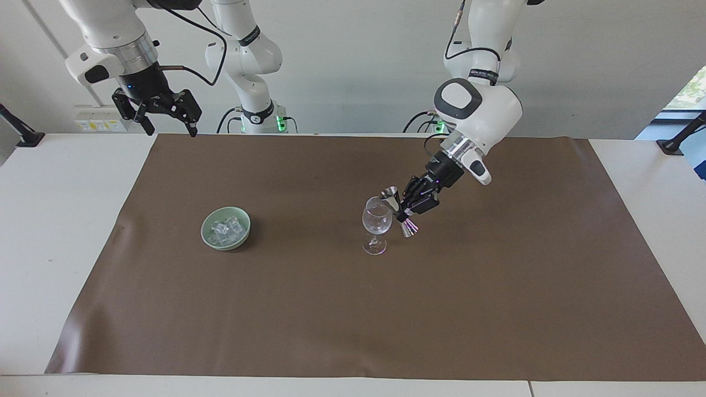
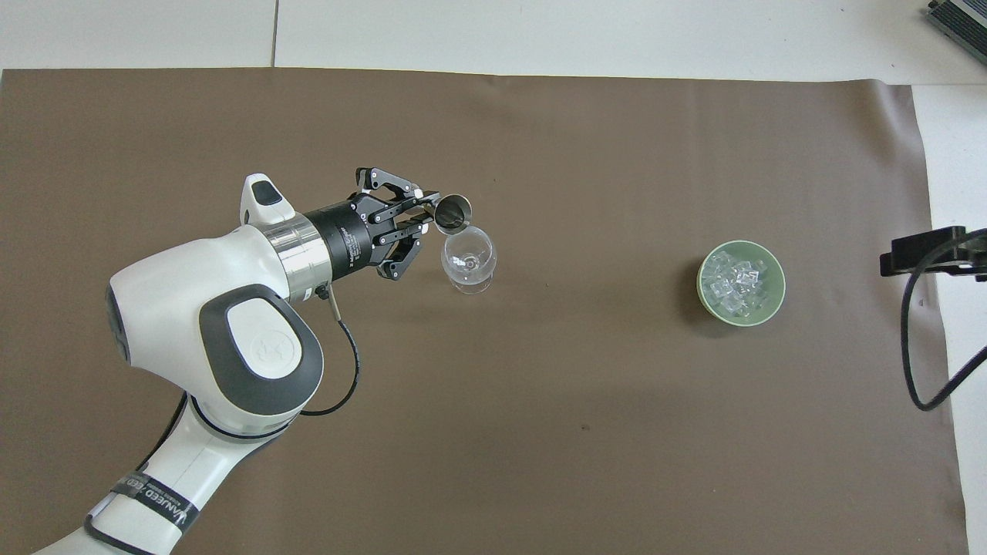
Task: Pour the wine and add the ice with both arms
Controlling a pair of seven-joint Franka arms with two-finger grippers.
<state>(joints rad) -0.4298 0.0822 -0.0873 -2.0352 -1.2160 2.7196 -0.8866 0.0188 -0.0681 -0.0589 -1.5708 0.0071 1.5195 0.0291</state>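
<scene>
A clear wine glass (image 1: 376, 223) (image 2: 468, 262) stands upright mid-mat. My left gripper (image 1: 407, 208) (image 2: 422, 216) is shut on the waist of a steel jigger (image 1: 390, 193) (image 2: 453, 212). The jigger is tilted, its upper mouth at the glass rim. The wine is hidden; the glass looks clear. Toward the right arm's end sits a pale green bowl (image 1: 207, 231) (image 2: 703, 289) holding the ice (image 1: 226, 227) (image 2: 736, 281). My right gripper (image 1: 165, 118) hangs open and high over the mat's right side, where that arm waits.
A brown mat (image 1: 331, 309) (image 2: 540, 432) covers most of the white table. A black cable and bracket (image 2: 925, 258) show at the right arm's end in the overhead view.
</scene>
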